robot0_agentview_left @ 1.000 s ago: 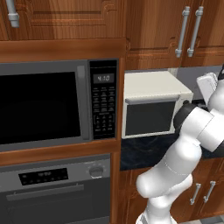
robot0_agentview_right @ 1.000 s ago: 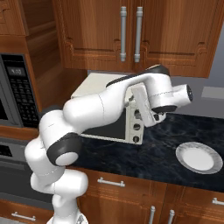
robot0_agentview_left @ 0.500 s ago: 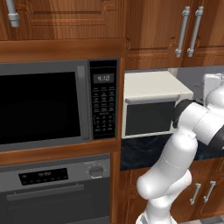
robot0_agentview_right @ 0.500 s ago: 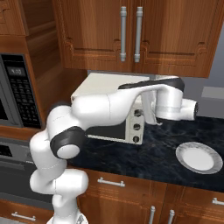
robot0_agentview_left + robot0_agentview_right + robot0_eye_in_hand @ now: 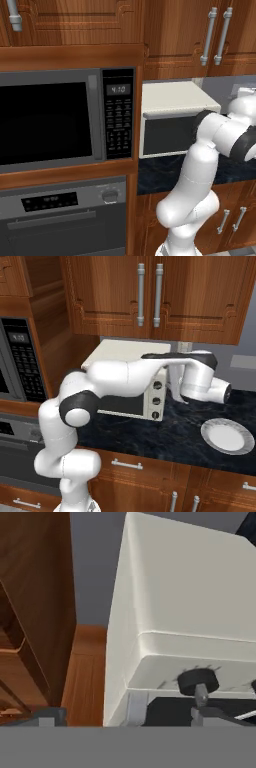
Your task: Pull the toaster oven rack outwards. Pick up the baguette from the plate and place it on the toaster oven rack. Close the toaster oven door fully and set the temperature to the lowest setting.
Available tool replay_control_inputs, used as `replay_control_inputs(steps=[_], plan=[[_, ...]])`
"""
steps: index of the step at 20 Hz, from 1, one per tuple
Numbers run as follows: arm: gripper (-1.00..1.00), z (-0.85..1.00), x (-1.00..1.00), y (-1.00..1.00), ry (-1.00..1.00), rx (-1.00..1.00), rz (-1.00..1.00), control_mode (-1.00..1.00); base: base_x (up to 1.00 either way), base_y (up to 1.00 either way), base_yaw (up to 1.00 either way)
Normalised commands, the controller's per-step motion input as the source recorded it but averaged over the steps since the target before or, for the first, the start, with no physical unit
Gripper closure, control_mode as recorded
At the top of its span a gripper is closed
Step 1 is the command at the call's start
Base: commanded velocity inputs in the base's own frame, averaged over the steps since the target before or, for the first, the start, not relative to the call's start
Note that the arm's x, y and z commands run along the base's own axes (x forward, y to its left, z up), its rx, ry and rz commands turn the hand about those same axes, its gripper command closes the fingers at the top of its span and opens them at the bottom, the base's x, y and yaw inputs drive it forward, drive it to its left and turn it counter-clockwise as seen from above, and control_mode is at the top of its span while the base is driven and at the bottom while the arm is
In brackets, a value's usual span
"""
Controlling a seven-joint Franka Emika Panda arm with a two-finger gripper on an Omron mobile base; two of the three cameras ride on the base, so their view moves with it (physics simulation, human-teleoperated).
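- While the white arm reaches across the front of the toaster oven, the large dark grey microwave [image 5: 67,120] with its keypad sits built into the wood cabinetry at far left.
- Just right of that, the cream-white boxy toaster oven [image 5: 172,102] stands on the dark marbled bench [image 5: 165,438], its dark-glass door [image 5: 167,135] upright and shut.
- Down its right front run small dark round knobs [image 5: 157,401]; one knob [image 5: 198,682] shows close in the hand view.
- Beside the oven's right end, the fingers [image 5: 200,704] stand wide apart, holding nothing.
- Farthest right, the round white shallow plate [image 5: 227,436] lies bare on the bench, well apart from the oven.
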Motion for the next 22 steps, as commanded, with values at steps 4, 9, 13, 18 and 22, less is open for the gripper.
replay_control_inputs(steps=[4,9,13,18,22], plan=[[-1.0,-0.57,0.14,-0.24,-0.04,-0.03,-0.33,-1.0,0.0,0.0,0.0],[-1.0,-0.09,0.01,-0.04,0.0,0.0,-0.07,-1.0,0.0,0.0,0.0],[-1.0,0.0,0.0,0.0,0.0,0.0,0.0,-1.0,0.0,0.0,0.0],[-1.0,0.0,0.0,0.0,0.0,0.0,0.0,-1.0,0.0,0.0,0.0],[-1.0,0.0,0.0,0.0,0.0,0.0,0.0,-1.0,0.0,0.0,0.0]])
